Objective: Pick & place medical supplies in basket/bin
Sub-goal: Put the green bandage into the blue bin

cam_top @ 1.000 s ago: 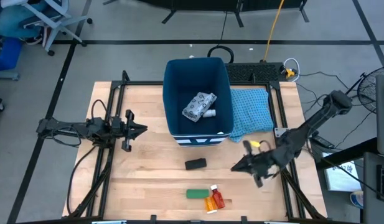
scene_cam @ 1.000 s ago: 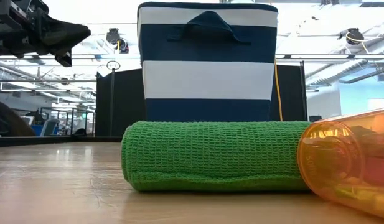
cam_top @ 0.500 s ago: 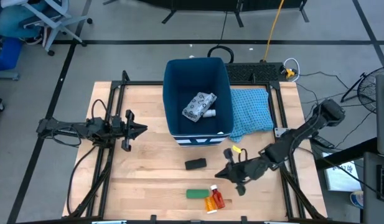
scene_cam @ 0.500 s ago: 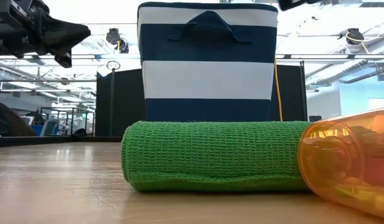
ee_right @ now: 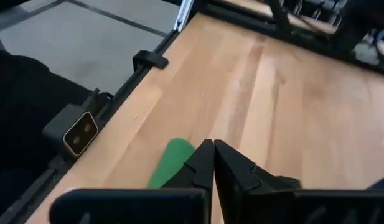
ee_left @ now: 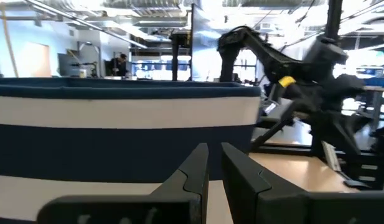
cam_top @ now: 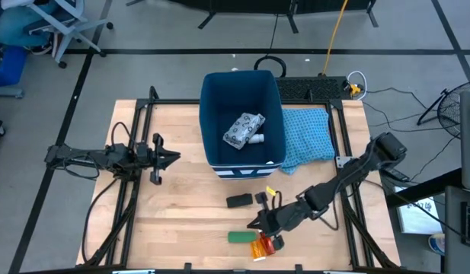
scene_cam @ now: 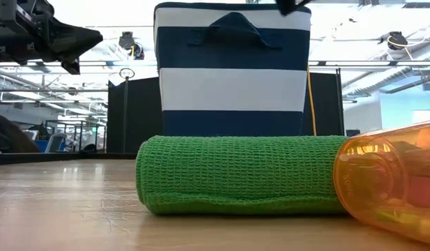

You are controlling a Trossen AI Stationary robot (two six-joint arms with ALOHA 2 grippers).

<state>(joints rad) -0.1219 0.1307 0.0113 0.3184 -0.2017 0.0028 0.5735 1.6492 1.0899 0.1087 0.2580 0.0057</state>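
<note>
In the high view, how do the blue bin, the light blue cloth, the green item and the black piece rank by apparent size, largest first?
1. Blue bin
2. Light blue cloth
3. Green item and black piece: these two look about alike, so I do not rank them.

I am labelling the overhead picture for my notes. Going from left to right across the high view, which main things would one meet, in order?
Left gripper → blue bin → right gripper → light blue cloth.

The right gripper [cam_top: 259, 222], fingers closed, is being carried leftward and down over the green rolled-up cloth [cam_top: 240, 237].
</note>
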